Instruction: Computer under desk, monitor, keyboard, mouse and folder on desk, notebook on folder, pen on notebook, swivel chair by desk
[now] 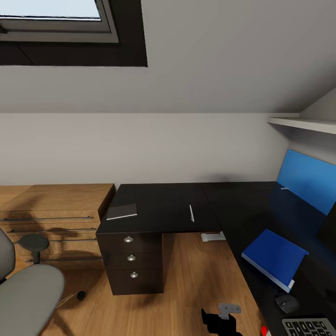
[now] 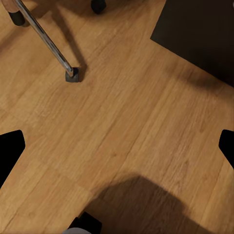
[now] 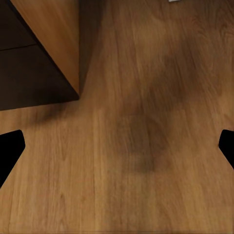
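The blue folder [image 1: 273, 257] already lay on the black desk [image 1: 163, 205] at lower right, beside the mouse [image 1: 287, 303]. The grey notebook [image 1: 122, 211] and white pen [image 1: 191, 213] waited mid-frame. Both grippers hung apart, empty, over floor. Next likely: fetching the notebook.

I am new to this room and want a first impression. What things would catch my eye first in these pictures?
The bright blue folder stands out first, lying on the right part of the black desk, with the small dark mouse just in front of it. On the desk's left part lie a thin grey notebook and, apart from it, a white pen. The grey chair stands at the lower left.
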### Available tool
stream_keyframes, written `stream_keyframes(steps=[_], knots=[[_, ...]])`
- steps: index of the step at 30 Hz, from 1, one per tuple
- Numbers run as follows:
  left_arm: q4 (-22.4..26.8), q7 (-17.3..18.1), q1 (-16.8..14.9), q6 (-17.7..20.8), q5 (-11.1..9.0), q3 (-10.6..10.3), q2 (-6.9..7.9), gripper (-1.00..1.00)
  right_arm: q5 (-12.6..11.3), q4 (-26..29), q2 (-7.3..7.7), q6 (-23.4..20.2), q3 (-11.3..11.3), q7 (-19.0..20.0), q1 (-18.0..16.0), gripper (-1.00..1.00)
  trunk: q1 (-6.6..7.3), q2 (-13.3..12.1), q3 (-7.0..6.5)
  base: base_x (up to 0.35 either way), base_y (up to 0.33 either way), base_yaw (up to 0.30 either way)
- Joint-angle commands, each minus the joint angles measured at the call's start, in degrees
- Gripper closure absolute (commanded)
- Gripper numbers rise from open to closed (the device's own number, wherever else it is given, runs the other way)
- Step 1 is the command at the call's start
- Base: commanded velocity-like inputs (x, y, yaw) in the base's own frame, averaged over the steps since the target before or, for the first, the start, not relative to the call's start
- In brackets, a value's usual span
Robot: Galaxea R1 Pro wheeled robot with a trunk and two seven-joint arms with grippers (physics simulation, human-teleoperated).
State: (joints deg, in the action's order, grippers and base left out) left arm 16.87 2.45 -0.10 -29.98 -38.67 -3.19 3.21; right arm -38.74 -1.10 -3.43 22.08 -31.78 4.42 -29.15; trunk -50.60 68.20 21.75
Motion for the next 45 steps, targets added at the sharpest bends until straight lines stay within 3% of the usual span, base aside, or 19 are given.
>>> stream_keyframes(steps=[1,33,45], knots=[[0.01,0.26,-0.02,-0.17,-0.61,-0.33,0.04,-1.00,-0.62,-0.13,-0.07,0.24,-0.21,0.42,-0.05,-1.00,0.00,0.04,0.06,0.000,0.000,0.000],[0.00,0.35,-0.02,-0.17,-0.45,-0.42,0.00,-1.00,-0.52,-0.13,-1.47,0.25,-0.29,0.46,0.09,-1.00,0.00,0.04,0.06,0.098,0.080,0.001],[0.01,0.45,-0.07,-0.17,-0.26,-0.57,-0.12,-1.00,-0.62,-0.13,-1.99,0.33,-0.21,0.35,0.13,-1.00,0.00,0.04,0.06,0.007,0.005,0.191]])
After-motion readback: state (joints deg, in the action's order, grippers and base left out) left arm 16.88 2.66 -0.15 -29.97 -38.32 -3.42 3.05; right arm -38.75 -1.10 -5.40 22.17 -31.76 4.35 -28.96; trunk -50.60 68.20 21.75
